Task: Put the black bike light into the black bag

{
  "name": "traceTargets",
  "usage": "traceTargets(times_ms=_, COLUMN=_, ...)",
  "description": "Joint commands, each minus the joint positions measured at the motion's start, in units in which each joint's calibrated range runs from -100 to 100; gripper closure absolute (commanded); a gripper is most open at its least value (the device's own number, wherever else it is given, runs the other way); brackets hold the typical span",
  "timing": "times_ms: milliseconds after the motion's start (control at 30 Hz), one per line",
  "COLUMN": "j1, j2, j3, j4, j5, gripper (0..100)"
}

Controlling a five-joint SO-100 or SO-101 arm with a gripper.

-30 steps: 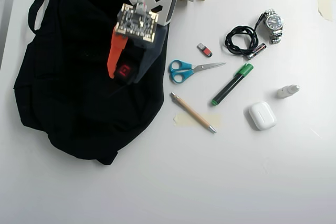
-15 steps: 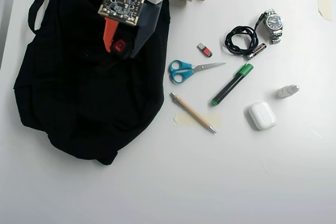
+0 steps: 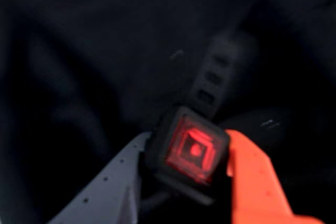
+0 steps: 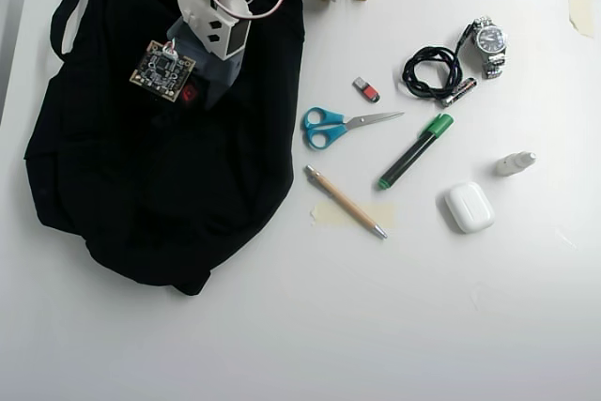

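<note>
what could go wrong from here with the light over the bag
1. The hand pinches the light only at its edges, and the strap tail sticks out free; it could twist or slip out early.
2. The bag lies open beneath; in both views its dark inside shows around the gripper, but a release too near the edge may leave the light on top, not inside.
3. The arm is low over the floppy fabric and might snag or drag it.

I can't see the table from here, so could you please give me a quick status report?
Gripper shut on the bike light, red lens showing. Held over the black bag. Nothing in the way.
</note>
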Motion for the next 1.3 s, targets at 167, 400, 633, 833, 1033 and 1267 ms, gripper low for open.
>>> traceTargets(times_ms=167, j1=2.79, j2=0.06, j3=4.99, j4=-6.45, j5=-2.42, gripper=97)
traceTargets(times_ms=400, j1=2.64, j2=-0.02, j3=16.76, j4=-13.86, j5=-9.92, gripper=51)
traceTargets(times_ms=633, j1=-17.63, j2=-21.52, j3=-2.56, j4=-7.83, j5=-10.60, gripper=81)
traceTargets(times_ms=833, j1=-31.01, j2=-48.57, j3=18.20, j4=-8.86, j5=-11.08, gripper=98)
traceTargets(times_ms=1033, j1=-31.91, j2=-66.16, j3=46.68, j4=-24.54, j5=-14.27, gripper=98)
traceTargets(times_ms=1267, j1=-32.58, j2=-76.95, j3=75.34, j4=-43.31, j5=-14.38, gripper=98)
